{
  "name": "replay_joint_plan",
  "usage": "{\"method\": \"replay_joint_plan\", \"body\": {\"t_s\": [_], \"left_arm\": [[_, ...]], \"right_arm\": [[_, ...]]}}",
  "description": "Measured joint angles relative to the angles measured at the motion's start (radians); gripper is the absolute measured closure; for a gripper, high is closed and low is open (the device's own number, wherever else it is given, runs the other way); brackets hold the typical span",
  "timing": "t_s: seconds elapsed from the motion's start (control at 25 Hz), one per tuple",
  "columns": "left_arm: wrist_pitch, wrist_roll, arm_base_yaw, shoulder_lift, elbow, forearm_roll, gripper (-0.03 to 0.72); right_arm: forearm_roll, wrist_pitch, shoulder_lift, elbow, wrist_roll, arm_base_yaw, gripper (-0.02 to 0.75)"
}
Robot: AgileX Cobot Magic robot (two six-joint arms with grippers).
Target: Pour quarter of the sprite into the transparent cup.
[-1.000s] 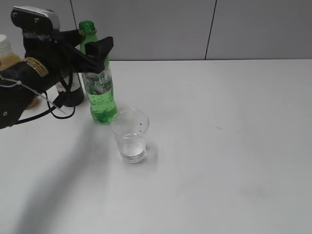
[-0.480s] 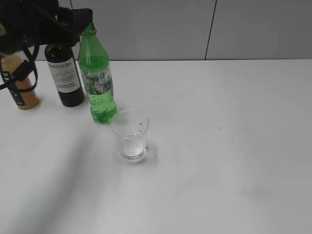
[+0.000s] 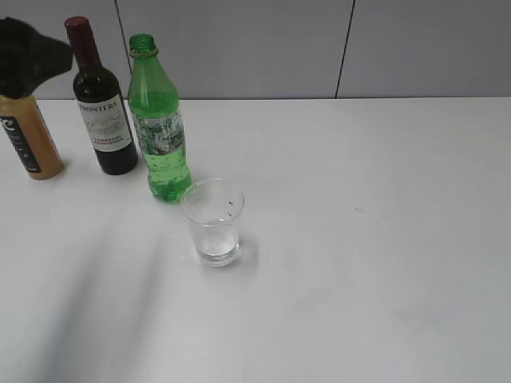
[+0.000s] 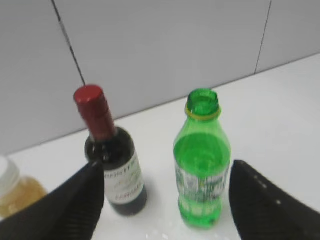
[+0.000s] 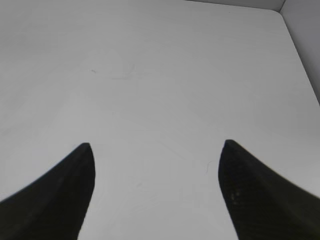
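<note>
Hovering with my left gripper (image 4: 162, 200) spread wide and empty to the left of the sprite (image 3: 160, 128), which stands near the table's (image 3: 383, 239) far-left corner beside the wine bottle (image 3: 100, 104). Just before it sits the transparent cup (image 3: 212, 222). My right gripper (image 5: 155, 195) gapes wide over bare tabletop.

Along the worktop's (image 3: 383, 239) back-left edge we see three obstacles in a row: an orange-juice bottle (image 3: 28, 140), a wine bottle (image 3: 104, 112) and the sprite (image 3: 160, 132), with the transparent cup (image 3: 214, 223) just in front. Toward the right edge, room lies open.
</note>
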Motion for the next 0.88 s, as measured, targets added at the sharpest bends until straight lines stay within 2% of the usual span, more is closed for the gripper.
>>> {"method": "replay_joint_plan", "body": {"t_s": [0.16,0.36,0.68,0.88], "left_arm": [[0.238,0.000,0.016,-0.073,0.000,-0.060,0.098],[0.456,0.000,0.061,-0.128,0.000,-0.085,0.098],[0.700,0.029,0.136,-0.174,0.000,-0.085,0.090],[0.777,0.070,0.233,-0.224,0.000,-0.085,0.086]], "right_arm": [[0.000,0.000,0.000,0.000,0.000,0.000,0.144],[0.000,0.000,0.000,0.000,0.000,0.000,0.144],[0.000,0.000,0.000,0.000,0.000,0.000,0.144],[0.000,0.000,0.000,0.000,0.000,0.000,0.144]]}}
